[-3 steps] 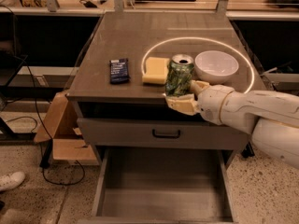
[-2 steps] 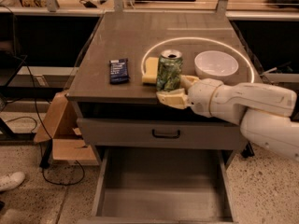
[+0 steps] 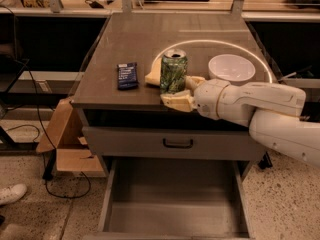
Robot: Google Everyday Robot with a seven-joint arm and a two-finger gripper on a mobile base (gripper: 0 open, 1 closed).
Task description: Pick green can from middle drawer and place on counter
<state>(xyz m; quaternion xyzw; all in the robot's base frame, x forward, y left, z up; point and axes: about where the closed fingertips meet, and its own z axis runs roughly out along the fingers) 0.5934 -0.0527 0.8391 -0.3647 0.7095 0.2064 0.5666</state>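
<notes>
In the camera view, the white arm (image 3: 260, 109) reaches in from the right, level with the front edge of the counter (image 3: 150, 34). Its pincer (image 3: 178, 90) is at that front edge, near the middle, and is grasping the green can (image 3: 173, 72). One tan finger (image 3: 176, 102) lies across the front of the can's base and the other sits behind it on the right.

The green can stands upright over the front part of the counter, silver top facing up. Its base is hidden by the near finger, so I cannot tell whether it rests on the surface.

Just behind and to the left of the can lies a yellow sponge (image 3: 153, 77), partly covered by it. Further left, apart from both, a dark blue snack packet (image 3: 127, 75) lies flat. A white bowl (image 3: 231, 67) sits to the right of the can, just beyond the arm's wrist. A bright ring of light (image 3: 215, 43) curves around the bowl and the can.

Below the counter is a closed drawer front (image 3: 135, 143) with a dark handle (image 3: 177, 144). Under that, the middle drawer (image 3: 172, 211) is pulled out, showing its bare grey floor.

On the floor to the left are a cardboard box (image 3: 65, 134) and a white shoe (image 3: 11, 193).
</notes>
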